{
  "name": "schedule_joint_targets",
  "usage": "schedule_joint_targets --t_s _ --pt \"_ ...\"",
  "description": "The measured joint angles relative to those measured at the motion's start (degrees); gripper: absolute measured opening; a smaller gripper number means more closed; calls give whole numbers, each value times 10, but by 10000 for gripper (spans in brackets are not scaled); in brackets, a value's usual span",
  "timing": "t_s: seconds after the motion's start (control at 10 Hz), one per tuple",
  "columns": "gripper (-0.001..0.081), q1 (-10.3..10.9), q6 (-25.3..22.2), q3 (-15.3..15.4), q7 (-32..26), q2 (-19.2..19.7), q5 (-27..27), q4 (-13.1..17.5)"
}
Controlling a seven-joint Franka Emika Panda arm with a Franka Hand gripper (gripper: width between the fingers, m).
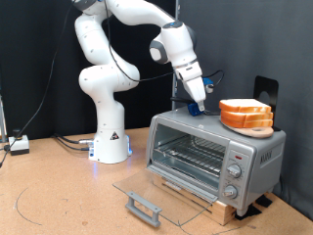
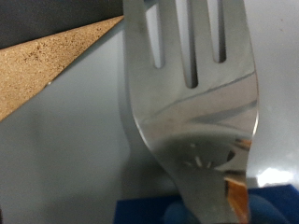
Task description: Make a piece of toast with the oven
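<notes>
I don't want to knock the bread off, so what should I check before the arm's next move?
1. Oven door dropped fully open: ok.
2. Rack free of bread: ok.
3. Three slices of bread sitting on the tan plate on top of the oven: ok.
4. Gripper over the oven top, to the exterior view's left of the plate: ok.
5. Fork showing in the wrist view: ok.
6. Firm hold on the fork: cannot tell.
</notes>
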Motion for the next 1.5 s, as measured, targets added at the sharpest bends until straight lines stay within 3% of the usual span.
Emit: schedule_joint_targets --t_s 0.9,1.0,1.1,1.2,1.5 --pt "807 -4 -11 -1 0 -7 0 -6" --pt "687 -7 -12 -1 0 -7 -1 -6" --pt "687 -10 -13 -1 0 -7 -1 -6" --pt "517 -13 -15 -1 0 -7 -1 -6" --pt "454 -19 -16 -1 0 -7 -1 -6"
